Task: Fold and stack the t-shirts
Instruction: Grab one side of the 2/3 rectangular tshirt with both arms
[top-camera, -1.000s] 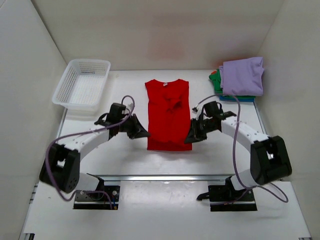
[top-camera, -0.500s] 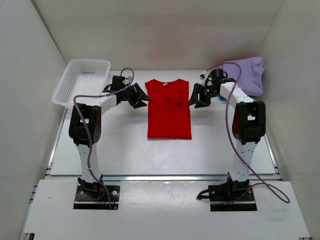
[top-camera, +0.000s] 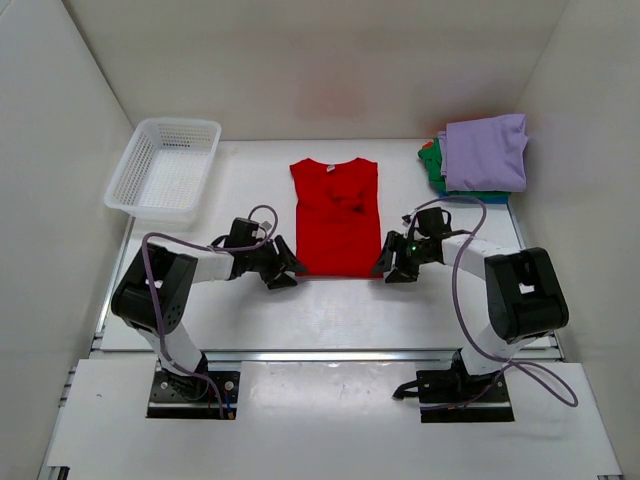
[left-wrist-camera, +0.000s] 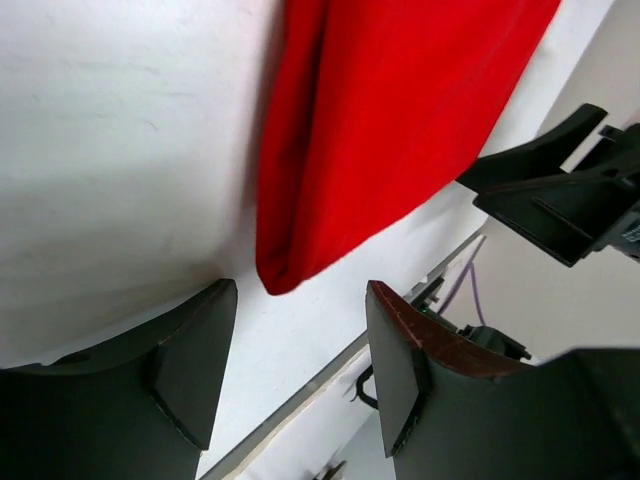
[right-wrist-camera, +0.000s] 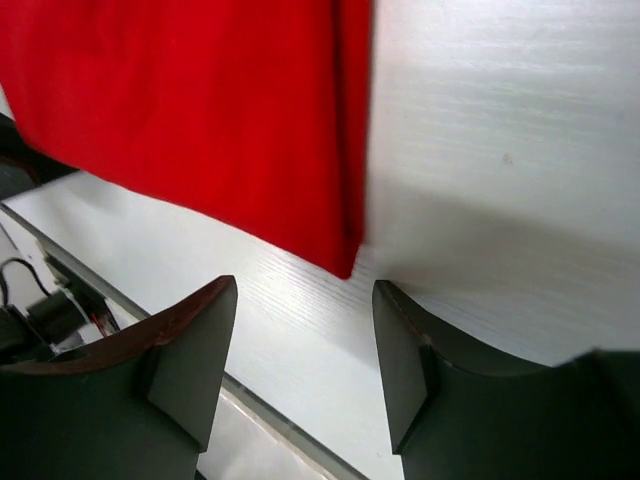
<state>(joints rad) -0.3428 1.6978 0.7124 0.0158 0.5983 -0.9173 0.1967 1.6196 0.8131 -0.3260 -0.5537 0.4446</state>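
Top external view shows both sets of jaws parted after being shut a few seconds ago, left gripper (top-camera: 283, 270) and right gripper (top-camera: 388, 268) flanking the near hem corners of the flat red t-shirt (top-camera: 337, 215), probably ready to pinch for the next fold.

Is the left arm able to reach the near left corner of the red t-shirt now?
Probably yes. The left gripper stands open, and that corner of the red t-shirt lies right at its fingertips, flat on the table, with nothing between them.
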